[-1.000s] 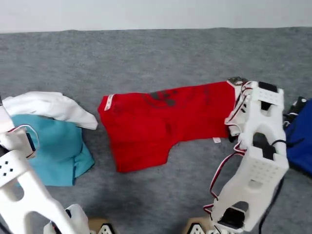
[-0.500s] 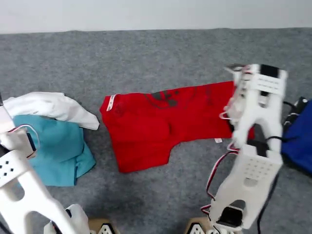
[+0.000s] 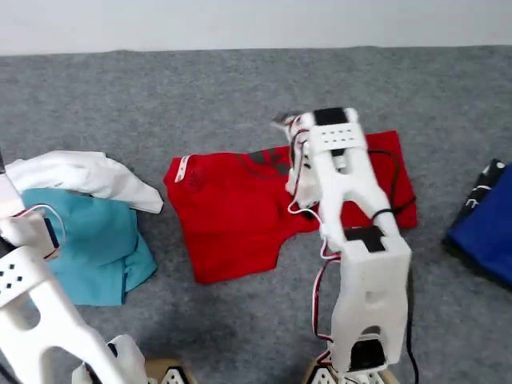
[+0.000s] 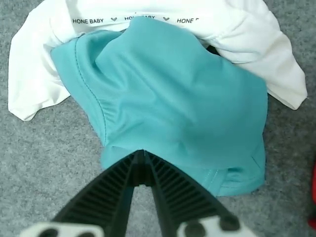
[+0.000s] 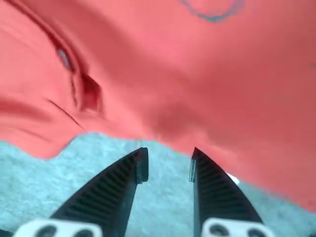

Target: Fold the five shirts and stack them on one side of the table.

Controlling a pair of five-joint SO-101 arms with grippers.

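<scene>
1. High view: the red shirt (image 3: pixel 228 208) lies spread mid-tabletop, with a dark chest print and a small white tag.
2. The right gripper (image 5: pixel 167 160) hovers part-open and empty over its hem.
3. The left gripper (image 4: pixel 143 155) is closed at the teal shirt's (image 4: pixel 177 98) edge near the tabletop's left edge.

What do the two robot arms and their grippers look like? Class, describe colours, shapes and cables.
The left arm and right arm are built of blocky white plastic segments with dark motor blocks. Thin red, white and black cables loop along the right arm. The left gripper and right gripper have black ribbed fingers tapering to narrow tips, on white mounts with round holes.
</scene>
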